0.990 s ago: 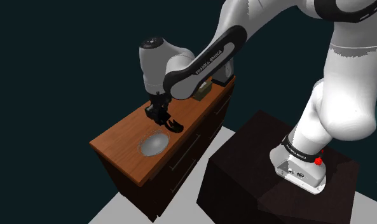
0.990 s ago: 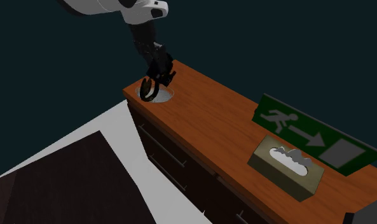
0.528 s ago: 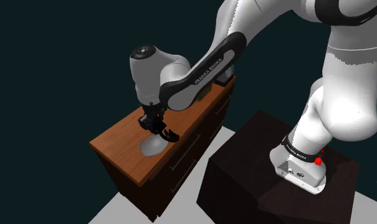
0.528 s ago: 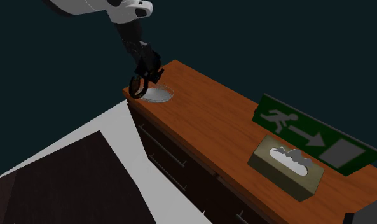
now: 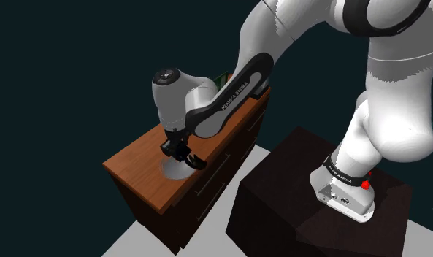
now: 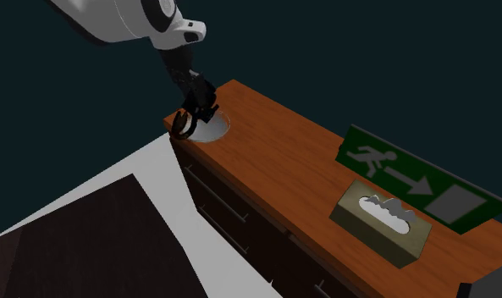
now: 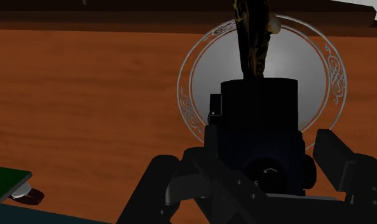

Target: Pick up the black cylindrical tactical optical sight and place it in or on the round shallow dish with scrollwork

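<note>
Hovering low over the table (image 5: 138, 166) end in the shoulder view, the tool (image 5: 182, 153) is clamped on the black sight (image 5: 193, 160), just above the grey round dish (image 5: 169, 171). Second exterior view: dish sits at the table corner, sight held roughly over it, though looking near its left edge from this angle. Wrist view: sight sits gripped between both fingers (image 7: 156, 183), scrollwork rim ringing it, roughly centred. Lower close, open slowly; a cylinder will likely roll and a shallow rim won't stop much.
</note>
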